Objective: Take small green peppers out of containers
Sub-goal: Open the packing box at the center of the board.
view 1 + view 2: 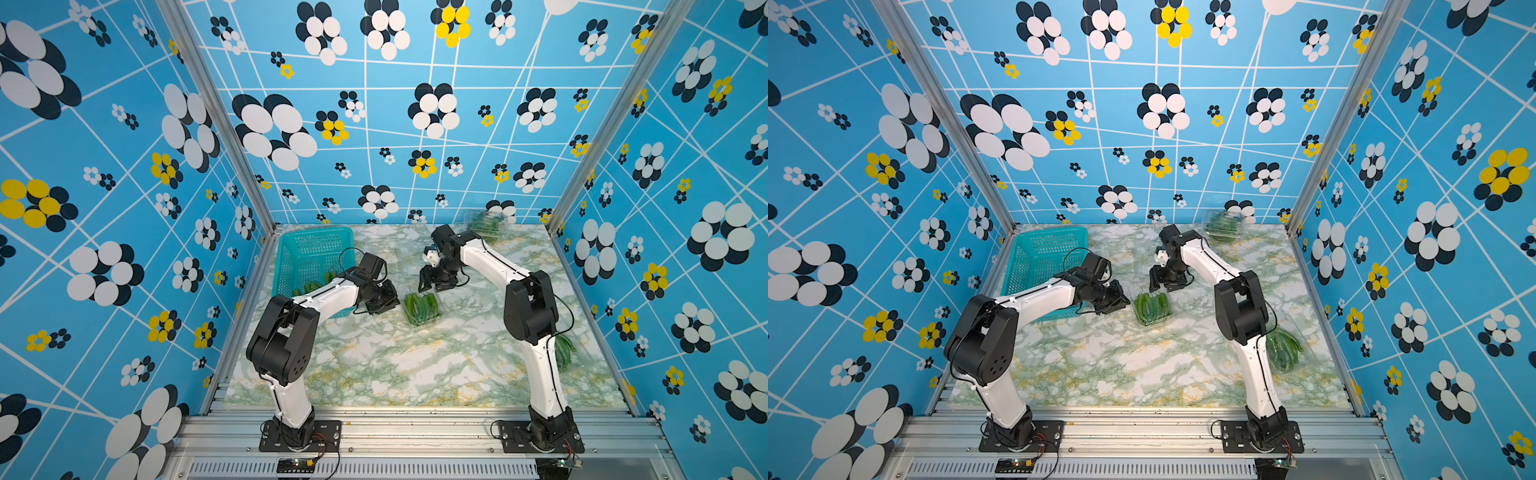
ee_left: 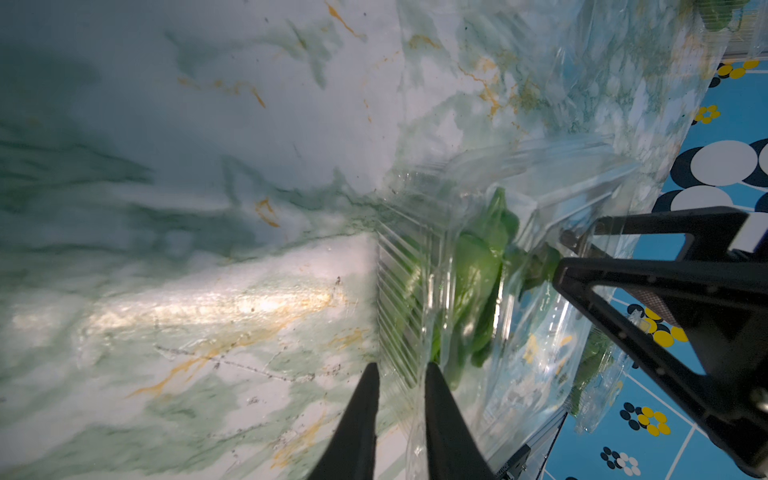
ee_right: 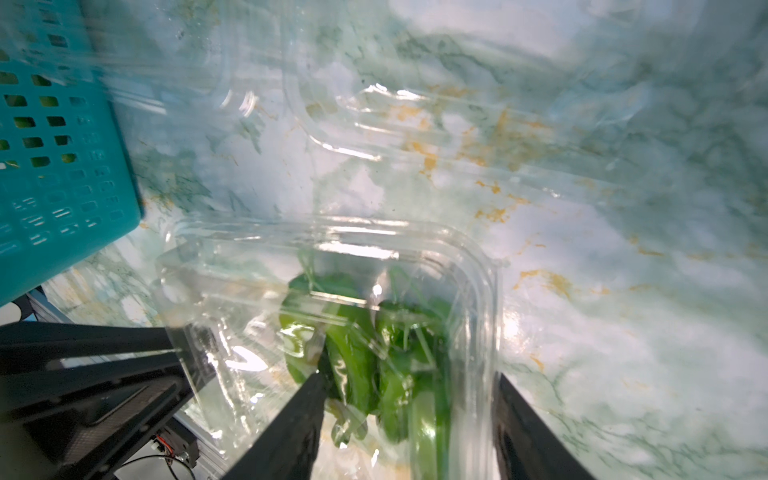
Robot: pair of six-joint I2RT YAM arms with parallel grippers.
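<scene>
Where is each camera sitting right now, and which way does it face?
Top views: high over the arm bases, facing down toward the back wall; left arm and right arm whole.
Left wrist: low beside the middle container, looking across the table; own fingers, right gripper.
Right wrist: over that container, looking down at its peppers; own fingers, left gripper, teal basket.
Shared: every view shows the middle container.
</scene>
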